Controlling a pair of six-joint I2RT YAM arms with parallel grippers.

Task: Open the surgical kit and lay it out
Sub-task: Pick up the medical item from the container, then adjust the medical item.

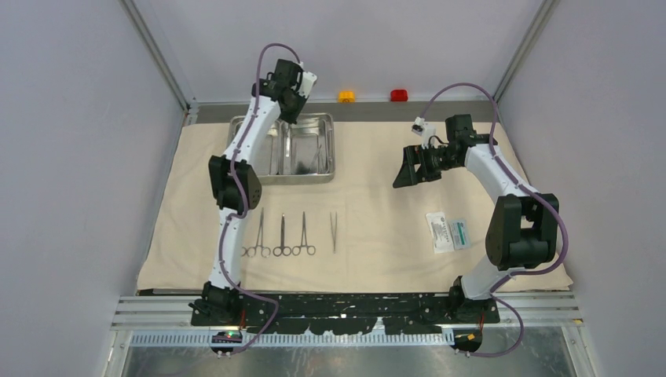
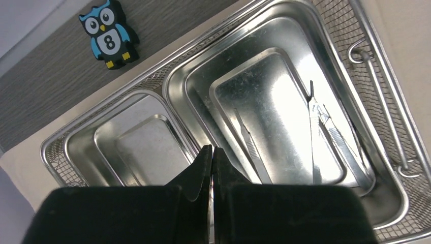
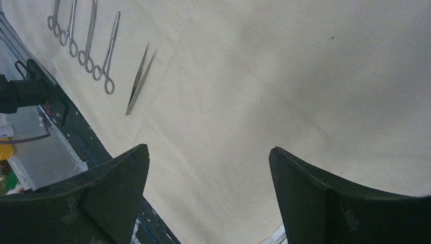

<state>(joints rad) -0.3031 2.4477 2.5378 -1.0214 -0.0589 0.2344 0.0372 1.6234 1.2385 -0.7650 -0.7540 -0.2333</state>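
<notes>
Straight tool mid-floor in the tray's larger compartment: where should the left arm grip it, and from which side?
Probably mid-shaft on the straight tool, from straight above, fingers closing across its width. It lies flat on the floor of the tray, apart from the walls and the second tool. The left gripper is shut; open it first.

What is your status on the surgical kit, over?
Left gripper shut above the tray. Right gripper open over the cloth. Thin tools lie in the tray; forceps and tweezers laid out. Nothing in the way.
</notes>
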